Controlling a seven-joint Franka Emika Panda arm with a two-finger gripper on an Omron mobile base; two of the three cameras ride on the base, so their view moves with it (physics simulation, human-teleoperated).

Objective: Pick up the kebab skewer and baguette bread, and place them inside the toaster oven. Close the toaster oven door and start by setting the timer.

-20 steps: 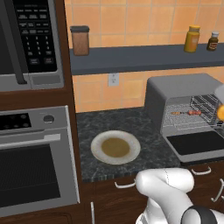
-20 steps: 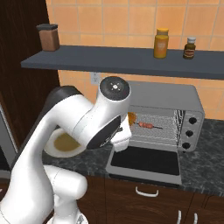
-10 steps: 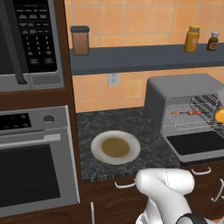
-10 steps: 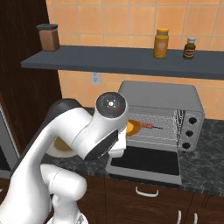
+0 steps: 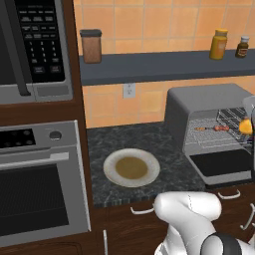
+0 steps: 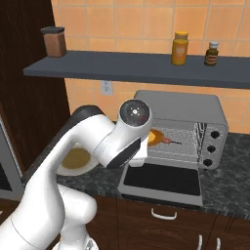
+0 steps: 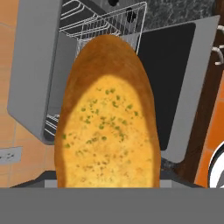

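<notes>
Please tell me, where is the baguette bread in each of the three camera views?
Left base view: baguette bread at the right edge, before the toaster oven mouth.
Right base view: centre, an orange piece past the arm.
Hand view: large, central.
Shared landmark: the toaster oven's open door.

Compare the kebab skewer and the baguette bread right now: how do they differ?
The kebab skewer is a thin stick with small chunks; the baguette bread is a fat golden oval loaf. The skewer lies on the rack inside the toaster oven; the bread is carried by the hand at the oven's opening, above the lowered toaster oven door.
</notes>
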